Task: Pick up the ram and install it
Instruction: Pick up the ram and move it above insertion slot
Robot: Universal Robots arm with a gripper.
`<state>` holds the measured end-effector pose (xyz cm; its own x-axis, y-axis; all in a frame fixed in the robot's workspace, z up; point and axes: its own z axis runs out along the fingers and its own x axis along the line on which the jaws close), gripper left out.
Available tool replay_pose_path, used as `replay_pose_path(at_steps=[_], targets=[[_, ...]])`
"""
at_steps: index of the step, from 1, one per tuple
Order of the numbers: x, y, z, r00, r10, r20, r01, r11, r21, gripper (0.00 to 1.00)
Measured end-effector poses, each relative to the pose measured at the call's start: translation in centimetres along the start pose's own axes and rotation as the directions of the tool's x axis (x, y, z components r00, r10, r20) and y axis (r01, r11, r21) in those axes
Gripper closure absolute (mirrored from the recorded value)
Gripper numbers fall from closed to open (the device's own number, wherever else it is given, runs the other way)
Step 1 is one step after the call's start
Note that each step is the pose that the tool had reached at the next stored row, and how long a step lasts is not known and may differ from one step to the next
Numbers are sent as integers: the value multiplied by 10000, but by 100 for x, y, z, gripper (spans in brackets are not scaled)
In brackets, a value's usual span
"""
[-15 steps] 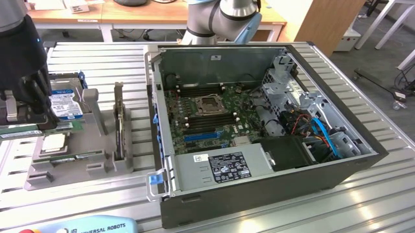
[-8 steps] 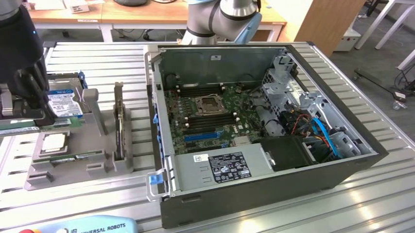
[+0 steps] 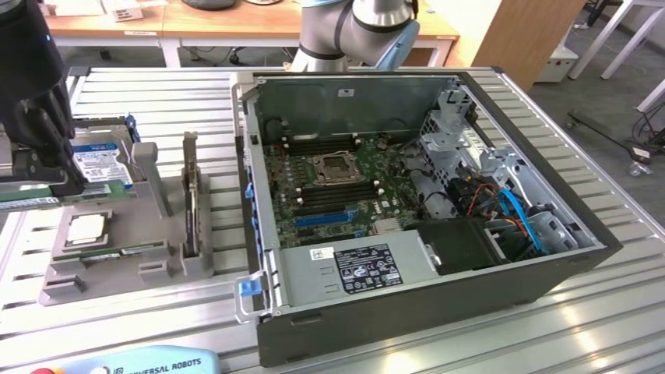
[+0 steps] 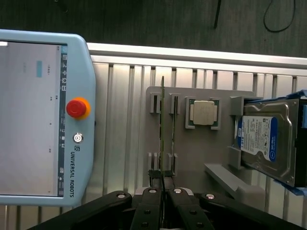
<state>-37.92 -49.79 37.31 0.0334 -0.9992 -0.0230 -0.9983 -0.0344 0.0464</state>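
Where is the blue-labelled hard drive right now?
The hard drive sits in the grey parts holder at the exterior view's left, beside the square processor chip, outside the open computer case.

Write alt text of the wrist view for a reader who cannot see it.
The gripper is shut on the ram, seen edge-on at a grey holder carrying a second stick, a processor and a hard drive. A teach pendant lies beside.
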Motion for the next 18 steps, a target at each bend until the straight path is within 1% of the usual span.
replay_pose_path(at_steps=[18], targets=[[-5, -2, -251, 10000, 0, 0, 0, 10000, -1, 89]])
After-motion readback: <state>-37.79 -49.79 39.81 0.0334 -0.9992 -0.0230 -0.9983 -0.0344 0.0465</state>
